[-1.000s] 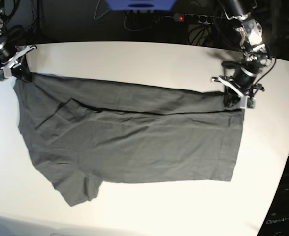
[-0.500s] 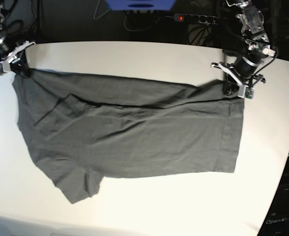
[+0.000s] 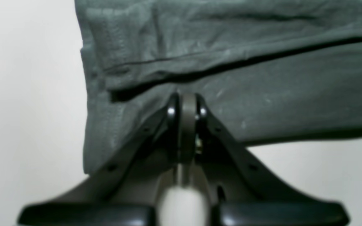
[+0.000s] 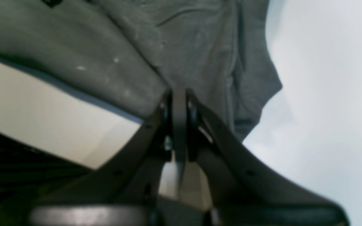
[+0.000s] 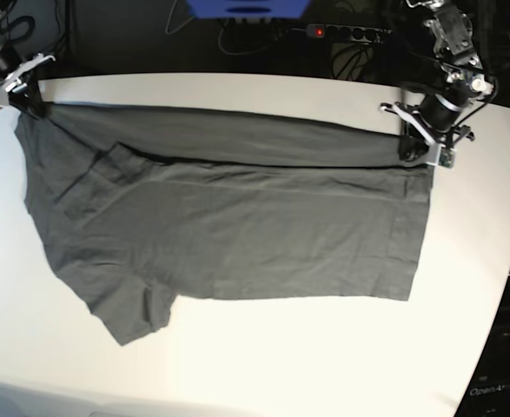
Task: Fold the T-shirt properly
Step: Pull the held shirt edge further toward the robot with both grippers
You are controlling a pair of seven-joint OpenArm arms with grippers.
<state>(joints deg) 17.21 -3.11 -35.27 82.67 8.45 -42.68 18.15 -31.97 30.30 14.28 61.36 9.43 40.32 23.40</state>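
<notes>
The dark grey T-shirt (image 5: 237, 226) lies spread across the white table (image 5: 324, 365), one sleeve pointing toward the near left. Its far edge is lifted and stretched taut between the two grippers. My left gripper (image 5: 408, 149) at the far right is shut on the T-shirt's corner by the hem; in the left wrist view its jaws (image 3: 185, 105) pinch a fold of cloth (image 3: 231, 62). My right gripper (image 5: 24, 97) at the far left is shut on the T-shirt's other far corner; the right wrist view shows the cloth (image 4: 168, 47) clamped at the fingertips (image 4: 178, 97).
The table's far edge runs just behind both grippers, with a power strip (image 5: 341, 33), cables and a blue box (image 5: 248, 7) beyond it. The table's right edge curves off at the right.
Both grippers have moved toward the table's far edge, pulling the T-shirt's far edge with them. The fold line has straightened and the cloth is now taut between them.
</notes>
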